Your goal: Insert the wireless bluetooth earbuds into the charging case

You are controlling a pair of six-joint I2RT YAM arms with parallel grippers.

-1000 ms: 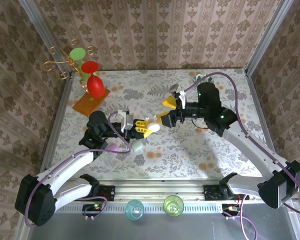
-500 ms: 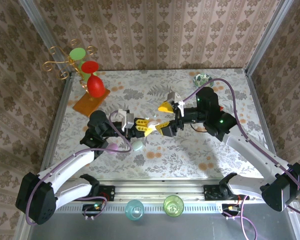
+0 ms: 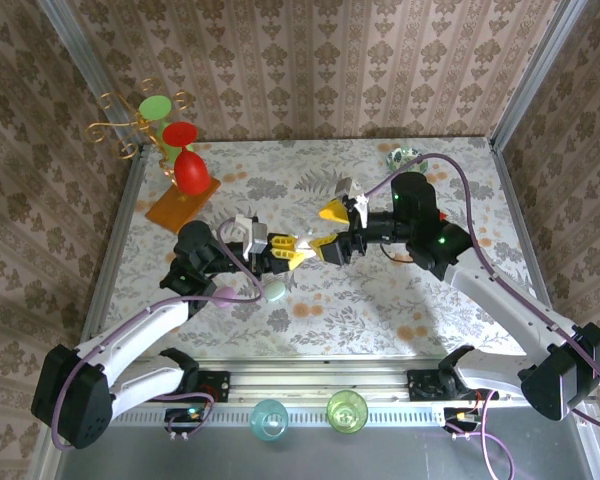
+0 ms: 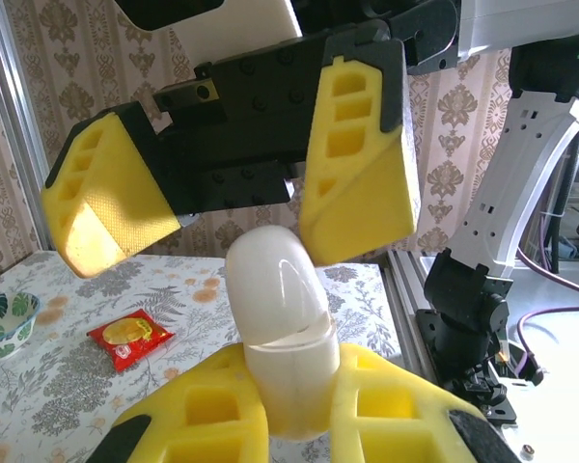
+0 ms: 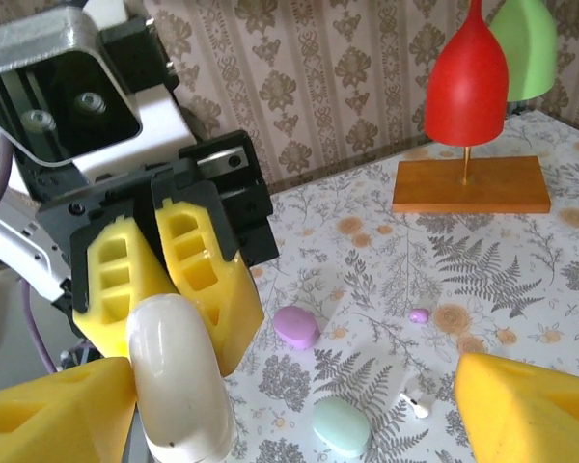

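The left gripper (image 3: 290, 252) is clenching the white, pebble-shaped plastic charging case (image 4: 280, 318) by its lower half. It is holding it up off the floral tabletop (image 5: 367, 251), with the case's long axis pointing straight out of those jaws toward the right gripper (image 3: 325, 232). That one is standing spread wide, a jaw on either side of the case's free, lidded end; one jaw looks just about touching it, the other well apart. So the right arm, I'd say, is the one placed to work the lid. The seam looks slightly open, but nothing is showing inside. The earbuds are lying down on the table: a tiny lilac bud (image 5: 419, 315) and a whitish bud (image 5: 415, 403), near a closed lilac pebble case (image 5: 296, 326) and a mint-green pebble case (image 5: 340, 425).
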